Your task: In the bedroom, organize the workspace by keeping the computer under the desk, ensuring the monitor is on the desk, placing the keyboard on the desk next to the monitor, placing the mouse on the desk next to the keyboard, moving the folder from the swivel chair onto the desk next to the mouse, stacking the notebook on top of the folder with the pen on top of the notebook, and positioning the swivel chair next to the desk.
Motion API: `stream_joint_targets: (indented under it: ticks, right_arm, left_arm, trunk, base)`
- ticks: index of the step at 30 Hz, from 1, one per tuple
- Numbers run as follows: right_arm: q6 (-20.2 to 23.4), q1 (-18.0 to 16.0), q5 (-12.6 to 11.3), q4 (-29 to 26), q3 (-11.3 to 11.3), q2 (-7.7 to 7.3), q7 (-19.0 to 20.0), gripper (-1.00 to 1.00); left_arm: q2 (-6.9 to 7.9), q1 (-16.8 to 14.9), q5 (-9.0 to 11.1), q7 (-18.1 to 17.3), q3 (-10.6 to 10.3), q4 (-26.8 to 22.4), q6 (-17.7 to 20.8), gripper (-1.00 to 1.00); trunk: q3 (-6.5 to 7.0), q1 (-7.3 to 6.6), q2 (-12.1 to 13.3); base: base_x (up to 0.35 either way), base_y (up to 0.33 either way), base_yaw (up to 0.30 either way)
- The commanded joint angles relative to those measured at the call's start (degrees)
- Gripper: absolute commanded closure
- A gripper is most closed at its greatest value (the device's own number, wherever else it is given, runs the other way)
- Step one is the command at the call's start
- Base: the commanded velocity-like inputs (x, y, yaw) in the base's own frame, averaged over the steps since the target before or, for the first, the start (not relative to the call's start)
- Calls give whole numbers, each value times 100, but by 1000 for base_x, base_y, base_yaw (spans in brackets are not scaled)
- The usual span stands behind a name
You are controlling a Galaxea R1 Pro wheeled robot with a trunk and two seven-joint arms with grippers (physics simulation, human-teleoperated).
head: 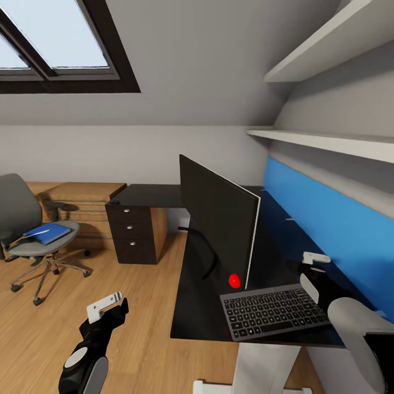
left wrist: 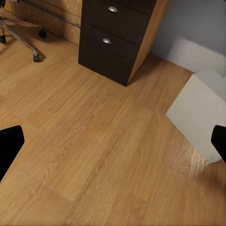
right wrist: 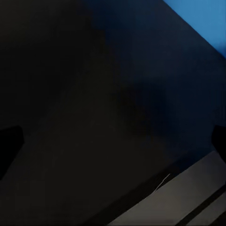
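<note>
While the keyboard (head: pixel 273 312) sits by the monitor (head: pixel 219 230) on the surface (head: pixel 191 317), the right pincer (head: pixel 313 261) hovers spread above it; left pincer (head: pixel 106 306) idles spread; folder (head: pixel 48 232) waits at nine o'clock on the chair (head: pixel 27 230).

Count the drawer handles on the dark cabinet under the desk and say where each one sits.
3. On the cabinet front, the handles run in a vertical line: top handle, middle handle, bottom handle. The left wrist view shows two of them; no more handles are visible.
</note>
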Motion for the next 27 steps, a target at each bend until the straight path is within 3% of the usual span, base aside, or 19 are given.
stream_joint_targets:
  ticks: [1, 27]
  right_arm:
    - [33, -2, -45, -13, 26, -4, -28, -100]
    - [45, -2, -45, -12, 32, -6, -292, -100]
  left_arm:
    - [1, -3, 49, 45, -6, -8, 15, -100]
    - [1, -2, 50, 47, -5, -8, 15, -100]
  trunk:
    - [-25, 22, -45]
    - [-492, 593, -1088]
  base:
    - [0, 0, 0]
    - [0, 0, 0]
